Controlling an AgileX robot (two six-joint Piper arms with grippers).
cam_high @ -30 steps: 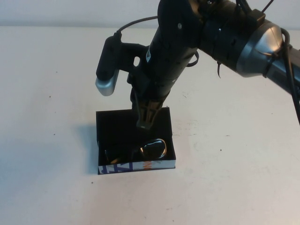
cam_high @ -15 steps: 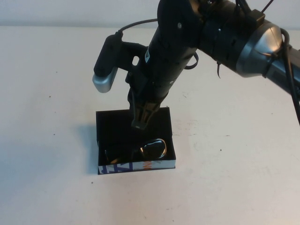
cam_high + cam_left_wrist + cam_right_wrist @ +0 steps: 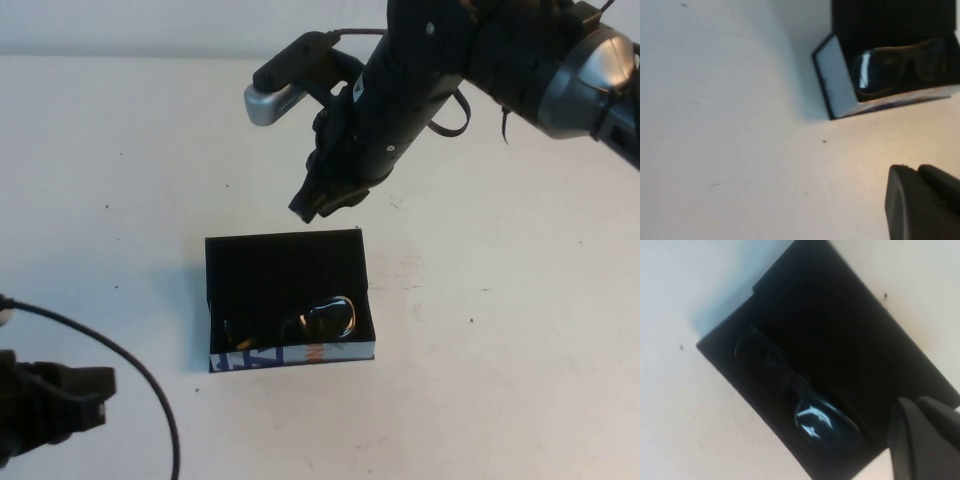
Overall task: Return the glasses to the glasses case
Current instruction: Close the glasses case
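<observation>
Already the glasses (image 3: 315, 322) lie inside the glasses case (image 3: 286, 262), against its near wall just behind the white printed strip, their long axis running left to right along that wall; the case sits open on the white surface (image 3: 500, 330), mid-scene. The right gripper (image 3: 318, 203) hangs above the surface just beyond the case's far edge, so the glasses lie nearward and below it; its fingers look drawn together and hold nothing, touching neither case nor glasses. The left gripper (image 3: 95, 385) hangs well above the surface at the near left corner, well apart from the case; whether it is open I cannot tell. By this layout the placing looks done.
</observation>
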